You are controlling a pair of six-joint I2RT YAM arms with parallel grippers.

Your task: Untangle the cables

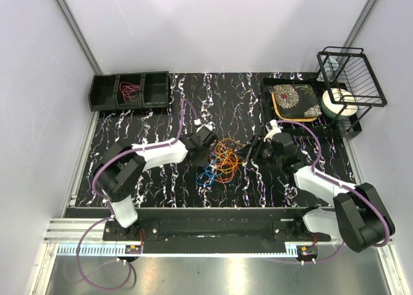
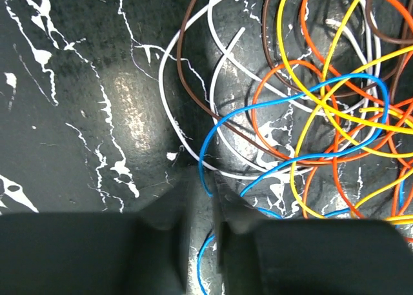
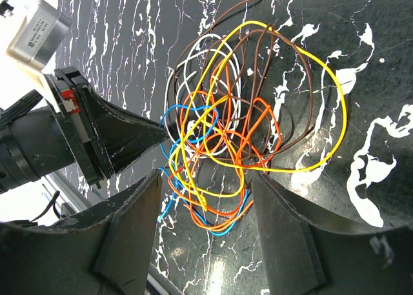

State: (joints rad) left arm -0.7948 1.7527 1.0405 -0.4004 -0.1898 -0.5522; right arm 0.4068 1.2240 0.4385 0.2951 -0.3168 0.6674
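The cables (image 1: pixel 224 158) lie in one tangle of orange, yellow, blue, white and brown loops mid-table. My left gripper (image 1: pixel 206 155) sits at the tangle's left edge. In the left wrist view (image 2: pixel 200 182) its jaws stand a narrow gap apart, and a blue cable (image 2: pixel 201 166) runs through that gap and partly under the right finger. My right gripper (image 1: pixel 249 153) is at the tangle's right edge, wide open and empty. In the right wrist view (image 3: pixel 205 175) orange and blue loops (image 3: pixel 219 211) lie on the table between its fingers, and the left gripper (image 3: pixel 129 137) shows beyond them.
Black bins (image 1: pixel 103 91) stand at the back left, and the middle bin holds red cables (image 1: pixel 131 88). At the back right are a black tray (image 1: pixel 268 104) with a floral plate (image 1: pixel 295 100), a wire rack (image 1: pixel 352 75) and a white bowl (image 1: pixel 339 103).
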